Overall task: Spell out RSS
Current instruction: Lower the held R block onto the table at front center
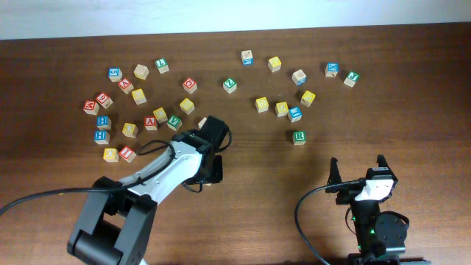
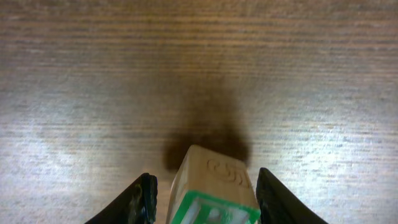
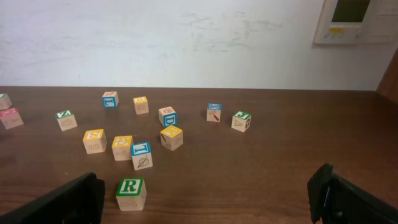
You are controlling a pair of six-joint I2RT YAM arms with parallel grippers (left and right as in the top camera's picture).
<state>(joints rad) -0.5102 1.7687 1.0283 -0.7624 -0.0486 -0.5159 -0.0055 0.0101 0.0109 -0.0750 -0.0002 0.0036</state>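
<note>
The green R cube (image 1: 299, 137) stands alone on the table right of centre. It also shows in the right wrist view (image 3: 130, 193), just inside my right gripper's left finger. Two yellow-faced cubes (image 1: 262, 104) (image 1: 281, 109) sit side by side above it, and the right wrist view shows them too (image 3: 94, 140) (image 3: 122, 147). Their letters look like S but are too small to be sure. My right gripper (image 1: 358, 169) (image 3: 205, 205) is wide open and empty. My left gripper (image 1: 212, 171) (image 2: 205, 186) is closed on a wooden cube with a green-bordered face (image 2: 214, 174). Its letter is unreadable.
Several letter cubes lie scattered at the left (image 1: 125, 110) and along the back (image 1: 274, 63). A blue cube (image 1: 294, 114) sits beside the yellow pair, with more cubes at the back right (image 1: 333, 70). The table ends at a white wall behind.
</note>
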